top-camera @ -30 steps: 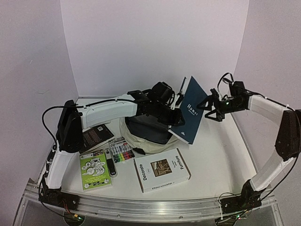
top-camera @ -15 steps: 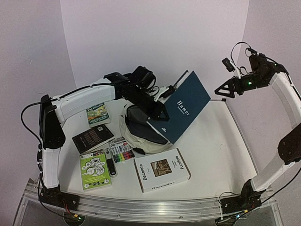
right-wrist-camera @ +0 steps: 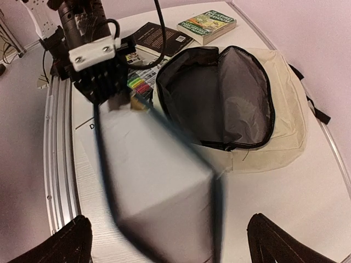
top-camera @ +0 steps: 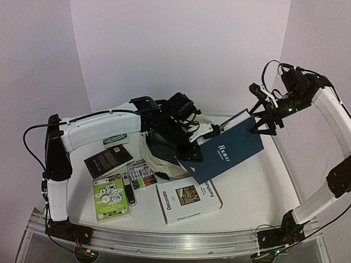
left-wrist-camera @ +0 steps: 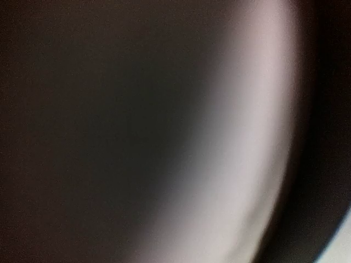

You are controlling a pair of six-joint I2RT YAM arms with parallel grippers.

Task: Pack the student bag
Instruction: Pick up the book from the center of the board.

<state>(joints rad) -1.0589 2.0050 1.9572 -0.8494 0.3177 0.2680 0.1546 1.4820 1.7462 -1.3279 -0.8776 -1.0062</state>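
white arm links (top-camera: 93, 129), black joints (top-camera: 55, 159), black cables (top-camera: 28, 147)

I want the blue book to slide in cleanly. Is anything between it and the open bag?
Nothing visible does. The left claw holds the blue book tilted close by the student bag, whose unzipped mouth gapes wide with only bare grey lining showing.

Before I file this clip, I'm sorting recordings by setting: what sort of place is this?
Probably a robot lab test cell, not a classroom: plain walls box in a white table, the left arm and right arm stand on an aluminium rail, and a cream backpack lies among staged books.
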